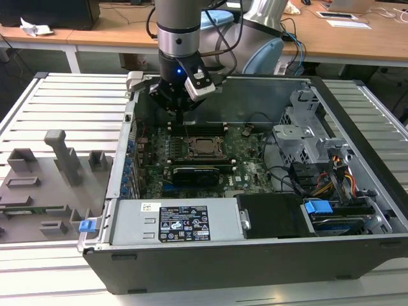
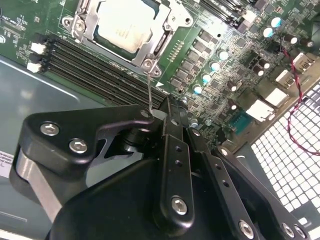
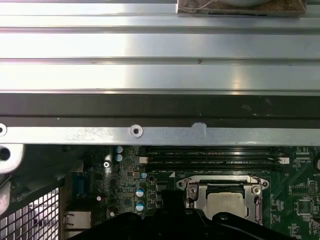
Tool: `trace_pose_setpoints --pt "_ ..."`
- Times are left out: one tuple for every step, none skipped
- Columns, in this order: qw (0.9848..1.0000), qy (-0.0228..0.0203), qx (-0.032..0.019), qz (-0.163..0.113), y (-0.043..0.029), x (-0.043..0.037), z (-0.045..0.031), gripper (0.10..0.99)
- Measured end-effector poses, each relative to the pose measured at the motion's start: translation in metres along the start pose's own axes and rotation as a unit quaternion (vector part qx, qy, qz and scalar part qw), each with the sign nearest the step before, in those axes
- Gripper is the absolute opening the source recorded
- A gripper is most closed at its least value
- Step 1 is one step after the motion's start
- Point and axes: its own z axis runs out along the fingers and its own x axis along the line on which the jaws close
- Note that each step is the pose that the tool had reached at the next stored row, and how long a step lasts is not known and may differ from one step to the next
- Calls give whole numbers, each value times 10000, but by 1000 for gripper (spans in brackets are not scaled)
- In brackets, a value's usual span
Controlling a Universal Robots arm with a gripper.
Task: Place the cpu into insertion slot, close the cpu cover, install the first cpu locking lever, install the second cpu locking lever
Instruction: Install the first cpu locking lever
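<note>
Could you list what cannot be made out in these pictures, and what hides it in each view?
1. Second wrist view: the lower end of the locking lever passes behind the gripper, so whether it is held cannot be told.
2. First wrist view: the black gripper body covers part of the cpu and the cpu cover.
3. Exterior view: the lever ends beside the cpu cover are too small to tell whether they are latched.

Ribbed aluminium table point(image 1: 70, 102) spans the exterior view, slats running across; bright glare lies on the slats in the first wrist view; grey fixture blocks point(image 1: 60, 156) stand toward the exterior view's left; behind, light wooden desks point(image 1: 95, 33); papers point(image 1: 347, 23) lie on the desk toward the exterior view's right.
</note>
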Motion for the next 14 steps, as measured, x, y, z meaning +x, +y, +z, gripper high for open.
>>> trace_pose_setpoints --pt "10000 0 0 0 0 -6 0 106" --pt "10000 0 0 0 0 -9 0 106" --pt "10000 0 0 0 0 -17 0 106" --pt "10000 0 0 0 1 -25 1 106" --pt "10000 0 0 0 0 -36 0 106" --pt "10000 0 0 0 0 -47 0 106" --pt "10000 0 0 0 0 -51 1 106" --pt "10000 0 0 -1 0 -56 1 106" --pt "10000 0 0 0 0 -61 1 106" --pt "10000 0 0 -1 0 -64 1 106" --pt "10000 0 0 0 0 -70 1 106" --pt "10000 0 0 0 0 -73 1 106" --pt "10000 0 0 0 0 -76 1 106" --pt "10000 0 0 0 0 -92 1 106"
